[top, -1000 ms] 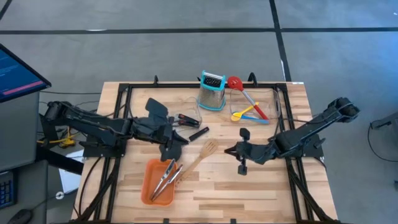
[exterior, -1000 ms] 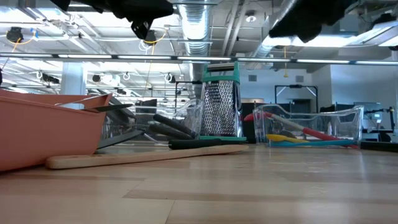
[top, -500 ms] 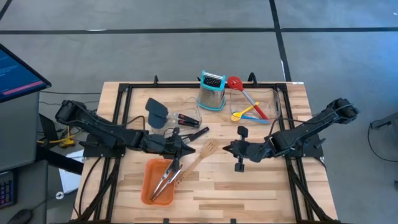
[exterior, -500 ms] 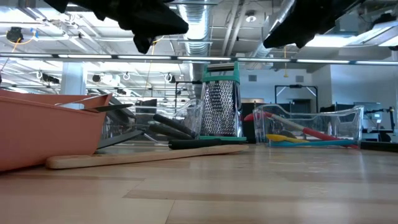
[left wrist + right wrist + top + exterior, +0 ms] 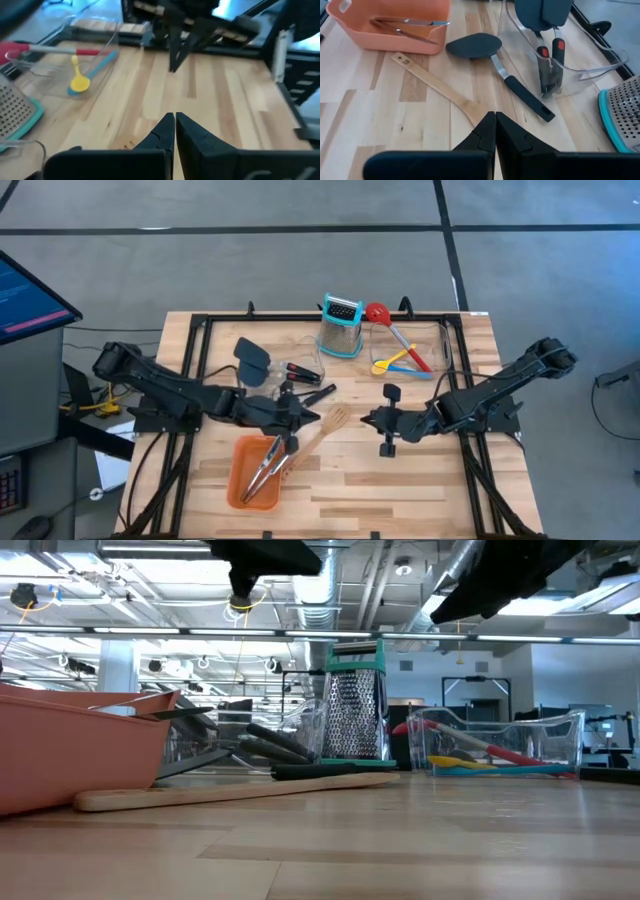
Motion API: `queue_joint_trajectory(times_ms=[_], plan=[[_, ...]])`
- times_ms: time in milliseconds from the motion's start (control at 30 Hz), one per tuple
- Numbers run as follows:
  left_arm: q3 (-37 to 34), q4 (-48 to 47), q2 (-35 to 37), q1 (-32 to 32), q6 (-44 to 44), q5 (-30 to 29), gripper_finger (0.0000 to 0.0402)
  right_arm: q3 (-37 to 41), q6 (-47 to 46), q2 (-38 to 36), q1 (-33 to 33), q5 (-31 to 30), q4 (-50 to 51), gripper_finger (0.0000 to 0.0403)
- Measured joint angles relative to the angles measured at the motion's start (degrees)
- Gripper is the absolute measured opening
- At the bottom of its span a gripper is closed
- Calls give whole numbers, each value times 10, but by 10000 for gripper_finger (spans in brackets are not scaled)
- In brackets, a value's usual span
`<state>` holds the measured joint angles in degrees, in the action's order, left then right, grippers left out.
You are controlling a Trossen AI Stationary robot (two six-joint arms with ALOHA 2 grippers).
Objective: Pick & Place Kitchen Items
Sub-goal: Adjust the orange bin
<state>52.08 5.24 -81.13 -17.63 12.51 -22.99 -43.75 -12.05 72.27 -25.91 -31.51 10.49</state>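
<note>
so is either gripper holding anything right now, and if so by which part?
Nothing is held. The left gripper is shut on empty air above the table, and the right gripper is shut and empty too, over bare table just beside the wooden slotted spatula.

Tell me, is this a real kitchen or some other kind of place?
Probably a robot lab or workshop, not a kitchen. The low view shows bare ceiling ducts and strip lights overhead; the wooden table has robot arms mounted at it, and a computer monitor stands beside it.
</note>
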Motion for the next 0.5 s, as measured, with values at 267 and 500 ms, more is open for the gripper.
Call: queue_joint_trajectory(times_ms=[267, 500], plan=[[84, -99, -54, 10, -16, 4, 1, 0, 0, 0, 1, 0, 16, 1], [109, -243, -56, 14, 83, 42, 1, 0, 0, 0, 1, 0, 26, 1]])
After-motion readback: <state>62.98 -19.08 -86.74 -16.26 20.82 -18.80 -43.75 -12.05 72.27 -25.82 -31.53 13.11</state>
